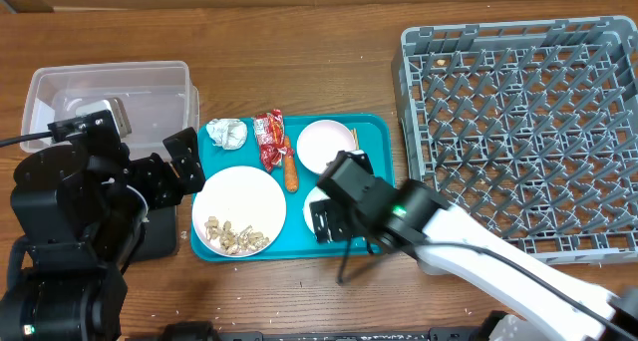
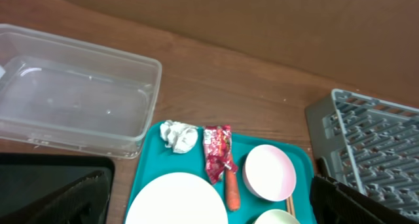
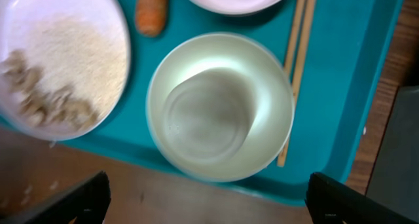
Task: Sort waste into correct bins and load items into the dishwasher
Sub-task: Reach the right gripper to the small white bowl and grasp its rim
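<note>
On the teal tray (image 1: 374, 132) lie a crumpled paper wad (image 1: 226, 133), a red wrapper (image 1: 269, 140), a carrot piece (image 1: 290, 171), a pink bowl (image 1: 325, 147), chopsticks (image 1: 354, 142) and a white plate (image 1: 239, 206) with crumbs (image 1: 234, 237). My right gripper (image 1: 334, 209) is open above the white bowl (image 3: 219, 106), which it hides from overhead. My left gripper (image 1: 189, 162) is open high up, just left of the teal tray. The clear tub (image 1: 110, 107) is at far left. The black tray (image 2: 39, 171) lies under my left arm. The grey rack (image 1: 528, 132) is at right. The cup is out of view.
The rack's near left corner sits close to the teal tray's right edge. In the right wrist view the chopsticks (image 3: 298, 54) lie right beside the white bowl. Bare wooden table (image 3: 196, 198) runs along the tray's front edge.
</note>
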